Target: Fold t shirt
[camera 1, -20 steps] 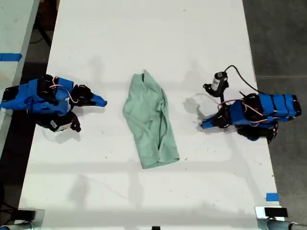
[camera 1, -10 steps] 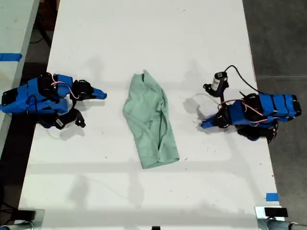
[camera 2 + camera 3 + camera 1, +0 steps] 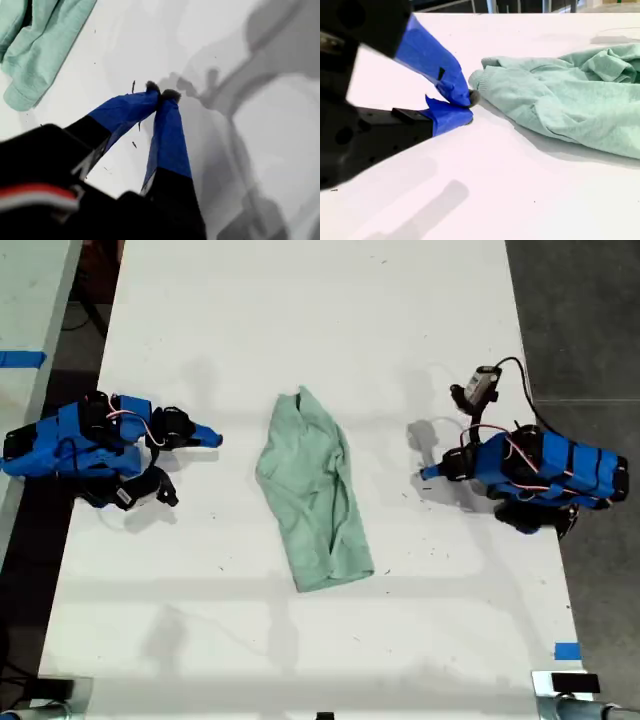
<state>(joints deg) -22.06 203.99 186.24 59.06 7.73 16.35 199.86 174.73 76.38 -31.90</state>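
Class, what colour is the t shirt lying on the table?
Pale mint green, plain; the t shirt shows best in the exterior view.

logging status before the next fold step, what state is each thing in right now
t shirt: lying wrinkled on the table, bunched into a long narrow shape, held by neither gripper
my first gripper: shut, tips together, empty, above bare table away from the shirt
my second gripper: shut, empty, low over the table, close beside the shirt's edge
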